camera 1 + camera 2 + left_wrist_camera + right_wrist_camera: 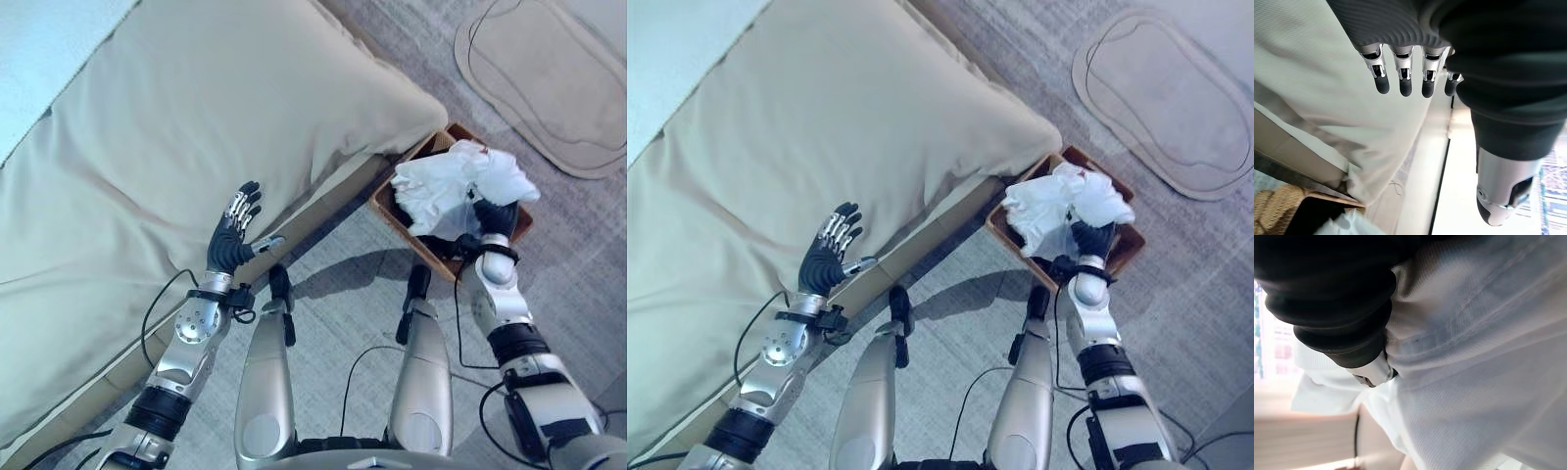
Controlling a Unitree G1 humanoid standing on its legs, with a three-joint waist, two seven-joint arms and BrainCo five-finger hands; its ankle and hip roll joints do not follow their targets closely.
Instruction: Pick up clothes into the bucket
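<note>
Most of what lies before me is the beige bed [167, 147], its cover falling over the edge toward the grey floor [343, 284], with a pale rug [558, 88] off at the far right. Just past the bed's corner sits the brown bucket [387, 208], a box-shaped basket on the floor, near enough to the bed that clothes taken from it need little carrying.

Held up over the bucket's mouth is the white garment [456, 186], bunched and bulging above the rim instead of sunk inside. I judge it sits high because my right hand [493, 217] grips it and holds it up. My fingers are buried in the cloth there, and in the right wrist view the white fabric [1474, 357] lies pressed right up against the dark cover, and they are gripping it.

My left hand [233, 235] hangs over the bed's edge, well apart from the bucket, its fingers [1403, 81] straight and relaxed, holding nothing. Idle, I judge, and kept clear of the right arm's work.
</note>
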